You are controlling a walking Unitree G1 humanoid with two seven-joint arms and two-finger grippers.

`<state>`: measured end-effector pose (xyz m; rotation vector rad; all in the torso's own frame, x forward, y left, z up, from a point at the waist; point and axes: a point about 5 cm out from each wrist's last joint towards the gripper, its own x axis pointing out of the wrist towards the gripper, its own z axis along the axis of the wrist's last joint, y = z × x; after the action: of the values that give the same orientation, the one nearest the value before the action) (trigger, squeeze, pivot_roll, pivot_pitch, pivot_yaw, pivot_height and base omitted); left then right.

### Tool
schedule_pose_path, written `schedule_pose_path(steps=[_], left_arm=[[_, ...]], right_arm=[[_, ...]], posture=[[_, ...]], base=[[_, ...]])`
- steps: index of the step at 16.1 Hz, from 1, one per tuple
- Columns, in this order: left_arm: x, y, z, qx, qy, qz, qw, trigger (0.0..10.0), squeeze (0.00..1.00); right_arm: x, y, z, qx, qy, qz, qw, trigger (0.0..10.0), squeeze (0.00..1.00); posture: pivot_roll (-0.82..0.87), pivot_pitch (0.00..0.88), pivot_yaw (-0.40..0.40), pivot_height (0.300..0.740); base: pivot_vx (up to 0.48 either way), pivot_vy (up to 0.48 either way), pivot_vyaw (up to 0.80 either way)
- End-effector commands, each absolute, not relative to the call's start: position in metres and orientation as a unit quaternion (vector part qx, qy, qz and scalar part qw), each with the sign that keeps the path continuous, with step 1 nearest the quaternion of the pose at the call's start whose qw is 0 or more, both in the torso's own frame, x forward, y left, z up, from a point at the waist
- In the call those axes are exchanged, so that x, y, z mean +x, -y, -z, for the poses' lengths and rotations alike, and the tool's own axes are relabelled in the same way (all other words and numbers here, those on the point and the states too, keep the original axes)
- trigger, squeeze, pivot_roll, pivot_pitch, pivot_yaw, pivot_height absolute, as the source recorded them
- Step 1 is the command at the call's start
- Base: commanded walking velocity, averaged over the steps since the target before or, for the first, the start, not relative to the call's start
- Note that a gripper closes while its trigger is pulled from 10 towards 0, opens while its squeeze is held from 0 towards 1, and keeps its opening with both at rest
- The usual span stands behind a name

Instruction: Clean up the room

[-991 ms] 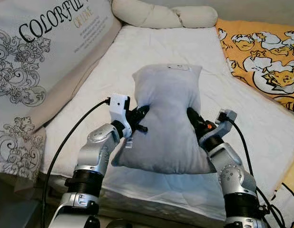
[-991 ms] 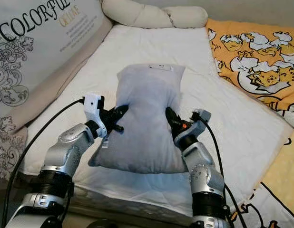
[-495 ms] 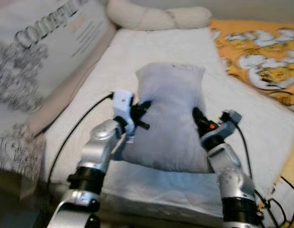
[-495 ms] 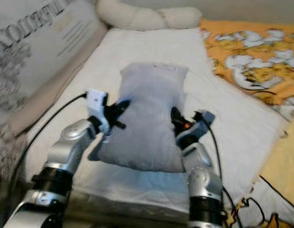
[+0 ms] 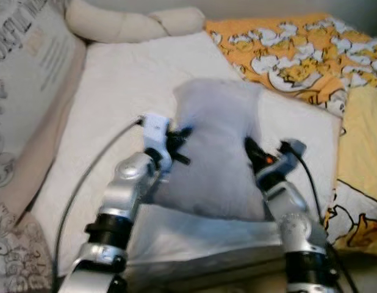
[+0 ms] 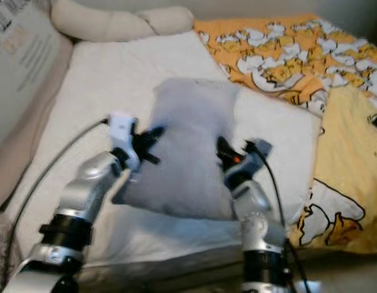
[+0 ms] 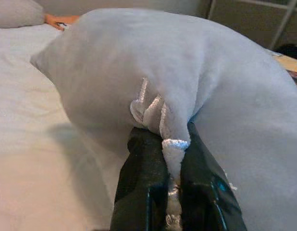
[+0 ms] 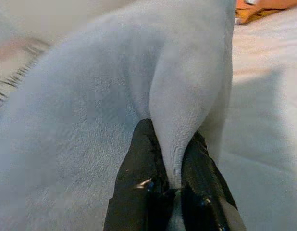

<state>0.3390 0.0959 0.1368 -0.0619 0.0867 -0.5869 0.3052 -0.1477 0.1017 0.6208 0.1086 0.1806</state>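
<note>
From my head cameras, I hold a grey pillow [image 5: 218, 152] up over the white mattress [image 5: 121, 91], between my two arms. My left gripper [image 5: 179, 141] bites into the pillow's left edge and my right gripper [image 5: 252, 151] into its right edge. Beyond the pillow, a cream bolster [image 5: 133, 25] lies at the mattress's head; an orange printed blanket [image 5: 286, 52] covers the mattress's right side, and a large printed cushion [image 5: 21, 91] leans along its left side.

From my left wrist, my two black fingers [image 7: 141, 178] are pressed together on a bunched fold of the pillow's seam, with fabric pinched between them.

From my right wrist, my fingers [image 8: 139, 183] are likewise clamped on a ridge of the pillow's fabric, above the mattress.
</note>
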Motion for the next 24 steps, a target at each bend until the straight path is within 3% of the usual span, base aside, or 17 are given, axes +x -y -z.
schedule_pose_path(steps=[1, 7, 24], left_arm=[[0.342, -0.106, -0.147, -0.022, -0.019, 0.272, 0.962, 10.0, 0.0], [0.339, -0.109, -0.144, -0.021, -0.02, 0.262, 0.965, 10.0, 0.0], [0.345, -0.112, -0.146, 0.001, -0.017, 0.225, 0.974, 10.0, 0.0]], right_arm=[[0.312, 0.137, -0.115, 0.307, -0.036, -0.111, 0.944, 10.0, 0.0], [0.316, 0.134, -0.11, 0.281, -0.061, -0.134, 0.948, 10.0, 0.0], [0.317, 0.141, -0.098, 0.273, -0.081, -0.115, 0.952, 10.0, 0.0]], posture=[[0.08, 0.0, 0.004, 0.74], [0.09, 0.0, -0.012, 0.74], [0.08, 0.0, -0.002, 0.74]], base=[[0.0, 0.416, 0.0], [0.0, 0.379, 0.0], [0.0, 0.0, 0.0]])
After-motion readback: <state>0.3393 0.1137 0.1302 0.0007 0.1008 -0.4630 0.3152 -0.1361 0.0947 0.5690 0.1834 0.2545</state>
